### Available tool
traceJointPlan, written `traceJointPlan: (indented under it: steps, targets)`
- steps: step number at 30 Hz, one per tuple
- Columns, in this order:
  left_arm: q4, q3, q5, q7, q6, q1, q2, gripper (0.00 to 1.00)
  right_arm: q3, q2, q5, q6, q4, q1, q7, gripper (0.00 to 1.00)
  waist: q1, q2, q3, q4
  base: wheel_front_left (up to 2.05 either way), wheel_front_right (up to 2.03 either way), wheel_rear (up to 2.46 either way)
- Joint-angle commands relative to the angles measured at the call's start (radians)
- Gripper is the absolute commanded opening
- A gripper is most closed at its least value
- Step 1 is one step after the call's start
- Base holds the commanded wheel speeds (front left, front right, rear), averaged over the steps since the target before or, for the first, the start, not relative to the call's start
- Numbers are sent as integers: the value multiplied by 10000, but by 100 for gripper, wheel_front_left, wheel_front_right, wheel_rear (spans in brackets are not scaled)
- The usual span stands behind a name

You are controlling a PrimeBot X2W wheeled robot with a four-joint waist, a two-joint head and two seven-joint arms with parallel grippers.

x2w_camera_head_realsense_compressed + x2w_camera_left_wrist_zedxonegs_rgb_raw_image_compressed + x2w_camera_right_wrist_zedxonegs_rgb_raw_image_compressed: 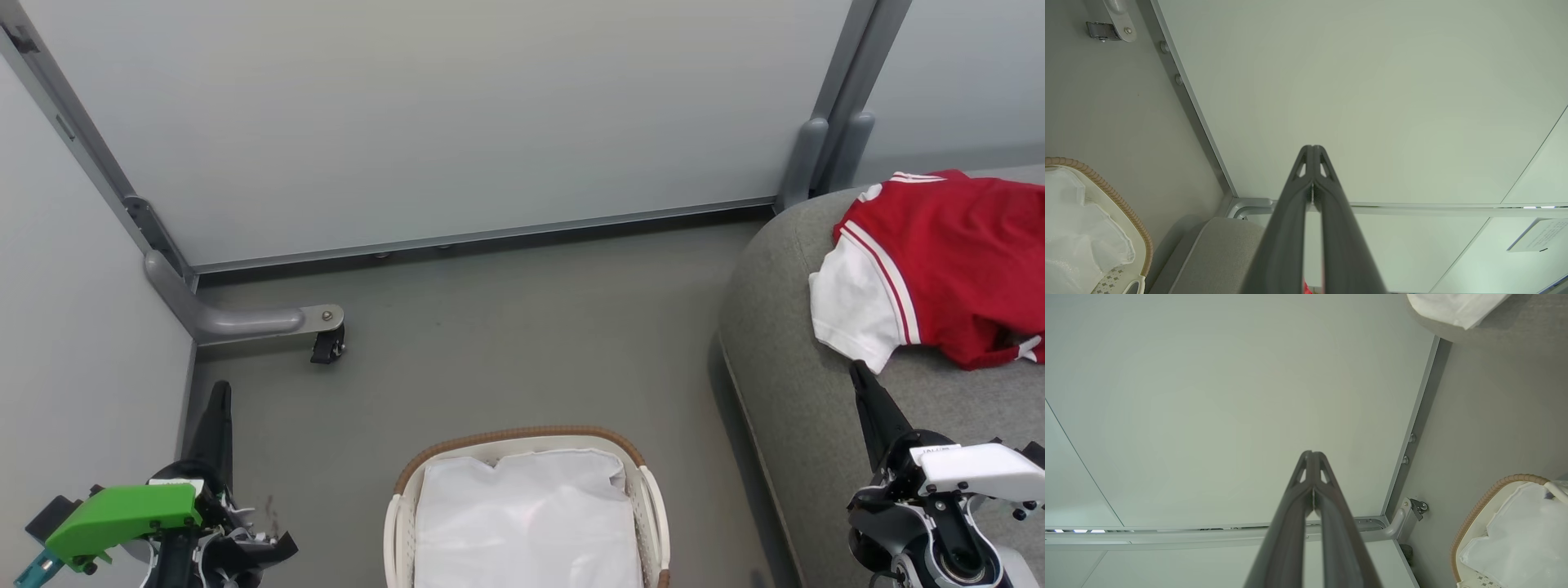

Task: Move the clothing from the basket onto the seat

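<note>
Seemingly the clothing (955, 253) is laid on the seat (775, 367), the basket (522, 431) is emptied, left gripper (219, 400) and right gripper (862, 382) are pinched closed on nothing, and only withdrawal is called for.

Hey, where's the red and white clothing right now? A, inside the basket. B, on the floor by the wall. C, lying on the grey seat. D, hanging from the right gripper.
C: the clothing lies spread on the seat at the right of the head view, while the basket shows just its white liner.
</note>
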Motion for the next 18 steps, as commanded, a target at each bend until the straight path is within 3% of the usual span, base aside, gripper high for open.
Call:
traceJointPlan:
  steps: [1,18]
  targets:
    - [-13,25,-30,47,-40,-104,62,0,-28,-20,-2,-3,-29,118,45,0,0,-1,0,0,0,0,0]
    - [-14,24,-31,46,-40,-103,62,0,-50,-4,-28,-3,-27,114,67,0,0,-1,0,0,0,0,0]
